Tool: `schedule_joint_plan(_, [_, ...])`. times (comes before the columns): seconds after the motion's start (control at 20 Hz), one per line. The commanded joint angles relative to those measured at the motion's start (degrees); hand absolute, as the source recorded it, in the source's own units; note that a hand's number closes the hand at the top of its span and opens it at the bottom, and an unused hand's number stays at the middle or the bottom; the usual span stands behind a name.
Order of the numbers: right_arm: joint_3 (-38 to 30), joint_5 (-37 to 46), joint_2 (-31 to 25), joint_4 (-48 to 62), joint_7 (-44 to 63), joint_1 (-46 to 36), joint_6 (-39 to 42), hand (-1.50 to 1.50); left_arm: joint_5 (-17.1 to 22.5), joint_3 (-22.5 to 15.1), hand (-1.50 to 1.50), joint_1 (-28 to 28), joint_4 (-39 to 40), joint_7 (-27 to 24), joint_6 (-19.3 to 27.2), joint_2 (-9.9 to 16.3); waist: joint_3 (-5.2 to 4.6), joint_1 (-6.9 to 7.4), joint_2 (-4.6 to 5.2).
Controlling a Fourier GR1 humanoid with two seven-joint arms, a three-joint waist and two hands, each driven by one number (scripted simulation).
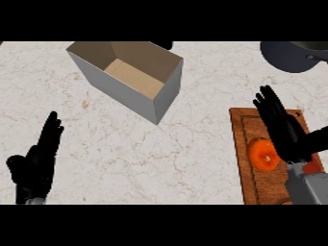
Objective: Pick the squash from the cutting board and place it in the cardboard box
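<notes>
In the head view, the squash is being shown as an orange round lying on the wooden cutting board at about four o'clock in the scene, not yet lifted. The right hand is being held just beside it, on its three o'clock side, with fingers stretched straight toward twelve o'clock and the thumb spread out toward three; nothing is being gripped. Judging by this pose, the hand is being lined up so the fingers can be curled around the squash from the side. The cardboard box is being kept open-topped at about eleven o'clock, well apart from the board, its bare inside visible and ready for the squash. The left hand is being rested at eight o'clock, fingers straight and upward, holding nothing. A pale marbled counter is being used as the working surface, and a dark pot is being partly shown at one o'clock near the far edge.
</notes>
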Motion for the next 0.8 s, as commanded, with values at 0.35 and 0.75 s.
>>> schedule_joint_plan(0.35, [-8.38,26.47,-13.38,-13.19,-18.02,-4.71,-15.12,1.50,-3.33,1.62,0.00,-0.24,2.71,-0.99,-1.99,5.44,0.37,-6.64,-1.67])
schedule_joint_plan(0.75, [-9.18,23.45,0.96,-15.91,-38.97,9.63,-18.28,-1.50,-3.47,1.99,0.00,-6.90,8.64,-2.18,-7.39,4.08,0.89,-1.59,-0.17])
